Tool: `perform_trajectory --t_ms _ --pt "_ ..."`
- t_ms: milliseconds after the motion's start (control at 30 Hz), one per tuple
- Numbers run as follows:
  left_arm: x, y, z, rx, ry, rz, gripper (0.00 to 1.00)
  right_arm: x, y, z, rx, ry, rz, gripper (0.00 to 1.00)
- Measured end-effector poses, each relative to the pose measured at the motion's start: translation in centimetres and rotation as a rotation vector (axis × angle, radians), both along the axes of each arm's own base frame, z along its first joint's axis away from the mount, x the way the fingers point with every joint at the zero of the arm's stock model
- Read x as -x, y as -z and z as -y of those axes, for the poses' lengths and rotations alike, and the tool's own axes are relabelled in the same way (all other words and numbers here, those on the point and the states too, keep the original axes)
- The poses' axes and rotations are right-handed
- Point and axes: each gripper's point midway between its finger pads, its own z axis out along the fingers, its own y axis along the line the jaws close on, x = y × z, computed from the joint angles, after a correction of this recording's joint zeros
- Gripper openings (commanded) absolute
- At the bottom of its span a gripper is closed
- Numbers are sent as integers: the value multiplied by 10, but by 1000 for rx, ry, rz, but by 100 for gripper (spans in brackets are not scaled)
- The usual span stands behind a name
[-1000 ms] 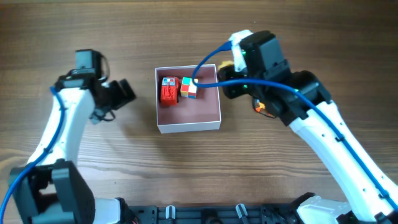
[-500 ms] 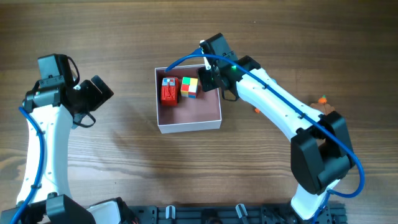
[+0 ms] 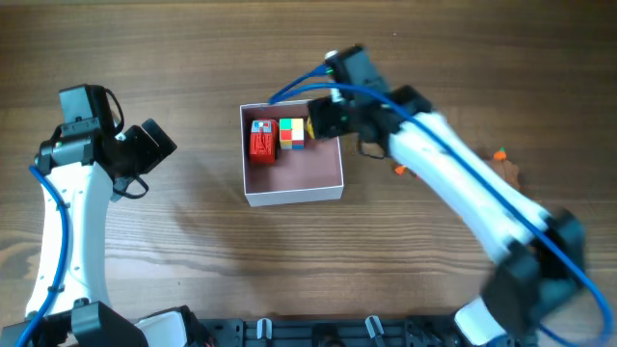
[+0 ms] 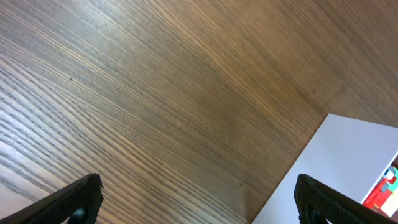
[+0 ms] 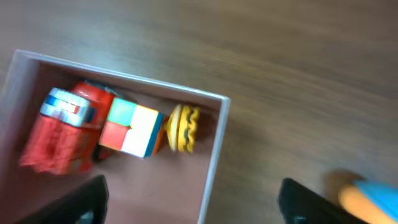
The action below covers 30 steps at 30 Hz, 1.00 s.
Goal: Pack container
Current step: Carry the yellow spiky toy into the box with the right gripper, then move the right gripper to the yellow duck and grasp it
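The container (image 3: 292, 192), a square white box with a pink floor, sits mid-table. It holds a red toy (image 3: 261, 141), a multicoloured cube (image 3: 292, 133) and, in the right wrist view, a yellow ridged toy (image 5: 183, 127) beside the cube (image 5: 132, 129), along the far wall. My right gripper (image 3: 324, 120) hovers over the container's far right corner, open and empty (image 5: 193, 205). My left gripper (image 3: 157, 143) is open and empty to the left of the container, above bare wood (image 4: 199, 202). The container's white outer wall (image 4: 339, 165) shows at the left wrist view's right edge.
Two small orange bits (image 3: 499, 154) (image 3: 399, 170) lie on the wooden table right of the container. A blurred orange and blue thing (image 5: 364, 196) shows at the right wrist view's lower right corner. The table's front rail (image 3: 337, 333) runs along the bottom.
My right arm came down over the container's far right corner; the yellow toy now lies in the container. My left arm drew back left a second ago, then stayed still.
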Motion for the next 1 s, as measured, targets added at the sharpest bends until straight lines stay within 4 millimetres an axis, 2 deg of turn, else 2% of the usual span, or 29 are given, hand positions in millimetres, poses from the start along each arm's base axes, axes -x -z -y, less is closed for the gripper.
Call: perform_trajectory --t_ms 33,67,100,167,233,267,333,400,433,500,567,600,667,800,867,900,967,1000 --pt "0 0 0 0 0 1 100 2 -17 11 -22 33 19 100" --pt "0 0 0 -1 0 1 100 7 -49 43 -56 127 47 99" --pt "0 0 0 -1 0 0 100 7 -62 69 -69 202 54 100" --pt "0 0 0 -1 3 0 100 8 -56 124 -49 350 -9 100" --pt "0 0 0 -1 3 0 100 7 -26 176 -13 475 -110 100" --pt "0 0 0 -1 3 0 100 7 -8 188 3 492 -165 100" --pt "0 0 0 -1 3 -1 100 9 30 193 34 493 -274 100" --pt "1 0 0 -1 3 -3 100 18 81 190 65 480 -421 100" --pt "1 0 0 -1 3 -3 100 19 90 190 72 476 -447 100" --pt "1 0 0 -1 3 -3 100 26 133 185 83 465 -571 100" --pt "1 0 0 -1 3 -3 100 28 150 181 73 454 -613 99" --pt "1 0 0 -1 3 -3 100 28 156 179 64 449 -628 98" --pt "1 0 0 -1 3 -3 100 24 157 175 45 436 -617 87" --pt "1 0 0 -1 3 -3 100 23 157 170 26 410 -618 44" --pt "1 0 0 0 3 -3 100 24 157 169 23 401 -622 32" --pt "1 0 0 -1 3 -3 100 25 157 168 23 397 -625 20" --pt "1 0 0 -1 3 -3 100 25 157 168 20 400 -627 4" --pt "1 0 0 -1 3 -3 100 25 157 167 20 399 -628 4"
